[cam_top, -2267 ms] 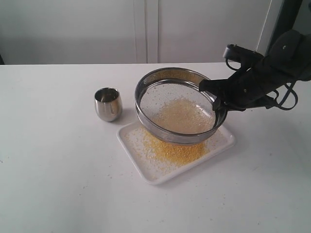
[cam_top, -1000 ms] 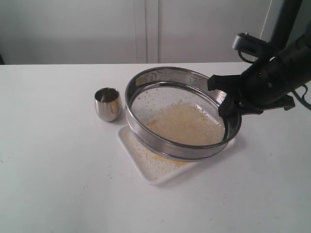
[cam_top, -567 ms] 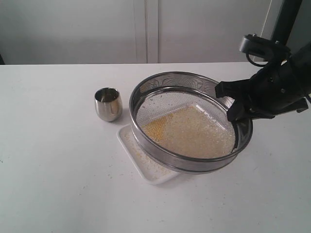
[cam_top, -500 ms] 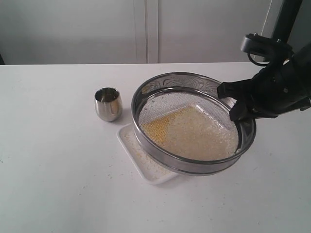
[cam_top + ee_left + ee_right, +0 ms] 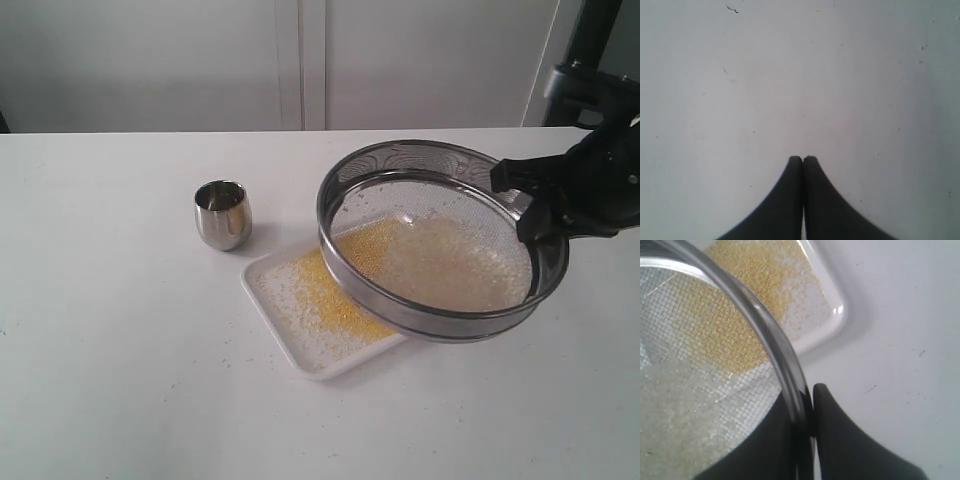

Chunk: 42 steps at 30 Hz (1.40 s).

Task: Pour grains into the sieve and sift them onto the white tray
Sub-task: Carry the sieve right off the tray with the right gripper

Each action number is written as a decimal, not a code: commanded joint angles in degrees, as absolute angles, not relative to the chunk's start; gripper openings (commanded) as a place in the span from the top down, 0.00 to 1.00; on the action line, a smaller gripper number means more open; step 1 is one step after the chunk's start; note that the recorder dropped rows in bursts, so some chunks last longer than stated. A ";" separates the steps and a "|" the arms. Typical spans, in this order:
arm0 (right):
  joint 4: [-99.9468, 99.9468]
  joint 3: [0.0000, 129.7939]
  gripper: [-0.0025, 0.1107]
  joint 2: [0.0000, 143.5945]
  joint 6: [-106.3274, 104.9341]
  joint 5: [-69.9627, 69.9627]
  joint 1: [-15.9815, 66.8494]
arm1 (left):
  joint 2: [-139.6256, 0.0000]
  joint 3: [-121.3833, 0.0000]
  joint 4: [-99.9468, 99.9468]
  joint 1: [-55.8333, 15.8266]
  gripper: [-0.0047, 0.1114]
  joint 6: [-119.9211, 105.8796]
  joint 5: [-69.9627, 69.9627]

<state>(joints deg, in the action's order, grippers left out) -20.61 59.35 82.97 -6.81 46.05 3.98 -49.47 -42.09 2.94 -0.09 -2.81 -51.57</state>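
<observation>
**Sieve hangs half off the tray**

Above the tabletop [image 5: 120,350], the sieve [image 5: 420,322] is held aloft and tilted. Only its left part lies over the white tray [image 5: 322,371]; the rest overhangs bare tabletop. Yellow grains [image 5: 325,300] lie heaped on the tray, and paler ones sit on the mesh. The right end effector [image 5: 535,215] is pinched onto the sieve's rim. The left end effector [image 5: 803,160] is closed on nothing. Shaking here would likely drop grains past the tray's edge, and the thin rim grip could let the sieve pivot.
</observation>
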 commanded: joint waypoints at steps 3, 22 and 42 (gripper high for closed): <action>-21.96 59.29 0.98 82.23 -5.99 44.54 0.64 | -49.02 -41.70 3.12 -0.10 0.96 -3.02 -51.85; -22.21 59.40 0.98 89.99 -2.21 33.41 -5.90 | -49.02 -41.70 3.12 -0.10 0.96 -3.02 -51.85; -22.10 72.12 0.98 105.92 8.21 23.16 -5.90 | -49.02 -41.70 3.12 -0.10 0.96 -3.02 -51.85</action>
